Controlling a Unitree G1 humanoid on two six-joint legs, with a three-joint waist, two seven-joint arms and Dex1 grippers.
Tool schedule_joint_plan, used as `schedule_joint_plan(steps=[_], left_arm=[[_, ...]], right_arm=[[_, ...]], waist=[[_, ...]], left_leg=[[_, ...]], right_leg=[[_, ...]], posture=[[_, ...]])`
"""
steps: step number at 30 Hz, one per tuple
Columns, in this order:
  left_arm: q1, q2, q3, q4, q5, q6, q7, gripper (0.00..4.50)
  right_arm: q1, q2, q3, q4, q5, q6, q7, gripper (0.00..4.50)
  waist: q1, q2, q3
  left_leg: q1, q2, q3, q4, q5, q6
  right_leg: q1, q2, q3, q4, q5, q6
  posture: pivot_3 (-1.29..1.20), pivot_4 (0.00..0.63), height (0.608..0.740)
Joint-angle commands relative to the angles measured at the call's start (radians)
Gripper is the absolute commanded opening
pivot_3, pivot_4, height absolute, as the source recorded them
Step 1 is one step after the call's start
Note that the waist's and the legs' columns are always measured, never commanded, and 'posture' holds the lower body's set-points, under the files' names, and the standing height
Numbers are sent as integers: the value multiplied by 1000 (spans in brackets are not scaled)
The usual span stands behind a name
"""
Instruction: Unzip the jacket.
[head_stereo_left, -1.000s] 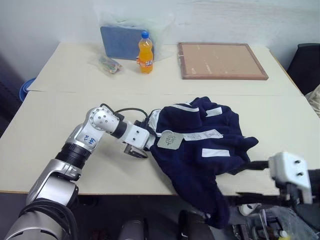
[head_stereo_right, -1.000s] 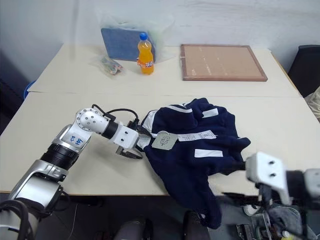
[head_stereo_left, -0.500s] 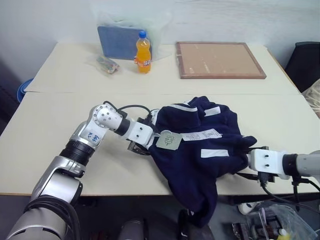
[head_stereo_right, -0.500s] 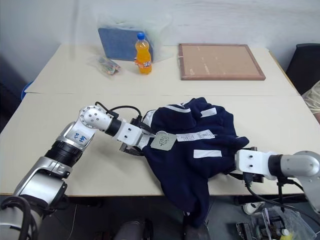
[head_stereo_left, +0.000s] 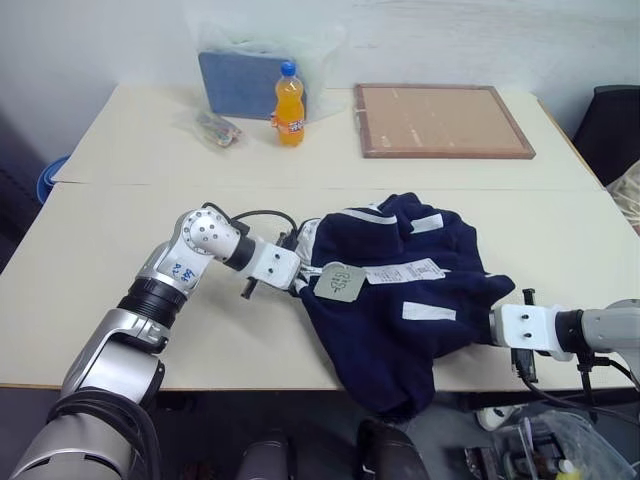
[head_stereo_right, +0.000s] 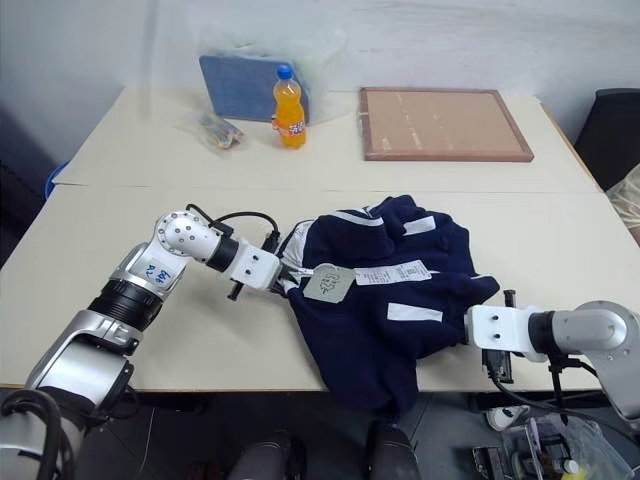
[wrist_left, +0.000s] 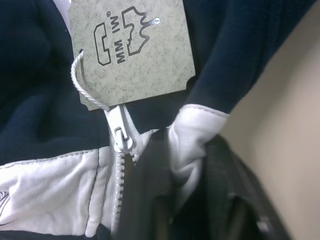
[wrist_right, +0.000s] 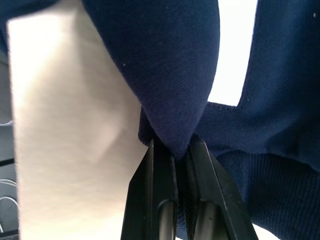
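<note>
The navy jacket (head_stereo_left: 400, 290) lies crumpled at the table's front, one part hanging over the edge. A grey hang tag (wrist_left: 132, 50) is tied to the white zipper pull (wrist_left: 120, 132) at the top of the closed zipper. My left gripper (head_stereo_left: 290, 283) sits at the jacket's left side, shut on the white collar trim (wrist_left: 192, 140) just beside the zipper pull. On the jacket's right side, near the table edge, my right gripper (wrist_right: 177, 149) is shut on a fold of navy fabric (wrist_right: 175, 90).
At the back of the table (head_stereo_left: 120, 250) stand an orange soda bottle (head_stereo_left: 290, 105), a blue pad in a plastic bag (head_stereo_left: 240, 83), a small wrapped packet (head_stereo_left: 218, 128) and a framed cork board (head_stereo_left: 443, 120). A dark chair (head_stereo_left: 615, 130) is at the far right.
My left gripper closed on the collar trim without shifting. My right gripper came down and in to the jacket's right edge and closed on the fabric; the hanging part now hangs shorter.
</note>
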Motion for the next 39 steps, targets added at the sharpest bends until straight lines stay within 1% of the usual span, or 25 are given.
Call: schedule_joint_plan(steps=[1,3,5,8,11,15,19,22,28,30,31,32,33,34,35,37,39], left_arm=[[3,62,3,-23,22,-85,-27,93],[16,107,7,-45,7,-123,-59,93],[36,137,12,-72,-19,-131,-87,93],[71,155,17,-97,-33,-136,-86,93],[111,158,12,-128,-26,-135,-77,93],[156,162,15,-204,-47,-59,-88,93],[192,161,29,-267,-63,42,-88,93],[206,165,38,-296,-69,110,-89,756],[241,205,61,-362,-82,181,-99,2567],[246,217,72,-378,-89,199,-95,3200],[248,221,81,-386,-96,216,-93,3440],[247,228,97,-401,-121,258,-102,3788],[244,239,115,-421,-160,323,-126,4077],[235,252,129,-434,-197,386,-154,4368],[221,263,144,-442,-238,437,-186,4451],[171,276,171,-444,-331,551,-259,4451],[113,281,171,-435,-411,663,-293,4451]], right_arm=[[88,-51,-81,-134,93,61,74,0],[202,-76,-147,-246,156,123,139,0],[294,-80,-208,-338,206,176,174,0],[356,-54,-232,-416,211,220,142,0],[370,-24,-203,-428,168,222,82,0],[362,5,-168,-403,96,190,19,0],[342,18,-172,-400,94,199,-3,0],[342,5,-181,-405,115,221,17,828],[322,-27,-230,-409,165,250,77,2794],[308,-35,-241,-410,182,262,89,3509],[298,-38,-245,-409,191,265,94,3772],[273,-42,-255,-408,217,278,100,4191],[238,-48,-267,-403,258,312,104,4472],[198,-56,-277,-395,302,353,109,4500],[148,-68,-284,-381,355,391,121,4500],[16,-97,-273,-326,455,472,140,4500],[-113,-111,-230,-262,503,532,138,4500]], waist=[[-1,0,0],[0,0,0],[-2,0,0],[-1,0,0],[0,-1,0],[0,-1,0],[-1,0,0],[1,0,0],[0,0,0],[-2,0,0],[-2,0,0],[-2,0,0],[-3,0,0],[-3,-1,0],[-3,-1,0],[-3,-1,0],[0,-1,0]], left_leg=[[0,0,0,0,0,0],[0,0,0,0,0,0],[0,1,-1,-1,0,0],[1,1,-1,0,0,0],[1,1,-3,1,0,0],[1,0,-2,1,-1,0],[2,0,-2,1,-1,0],[1,0,-2,1,-1,0],[1,0,-2,1,-1,0],[2,1,-2,1,-1,0],[2,1,-2,1,-1,0],[2,1,-2,0,-1,0],[2,1,-2,0,0,0],[2,1,-2,1,0,0],[2,1,-2,1,0,0],[2,1,-3,1,0,0],[2,1,-5,1,0,0]], right_leg=[[0,0,0,0,0,0],[0,0,0,0,0,0],[0,0,0,0,0,0],[0,0,1,0,0,0],[1,0,1,1,0,0],[1,0,1,1,0,0],[1,0,1,1,0,0],[1,0,1,1,0,0],[1,0,1,0,0,0],[1,0,1,1,0,0],[1,0,1,1,0,0],[1,0,1,1,0,0],[1,0,1,1,0,0],[1,0,1,1,0,0],[1,0,1,1,0,0],[1,0,2,1,0,0],[0,0,2,1,0,0]], posture=[[0,150,740],[0,150,740],[0,150,740],[0,150,740],[0,150,740],[0,150,740],[0,150,740],[0,150,740],[0,150,740],[0,150,740],[0,150,740],[0,150,740],[0,150,740],[0,150,740],[0,150,740],[0,150,740],[0,150,740]])
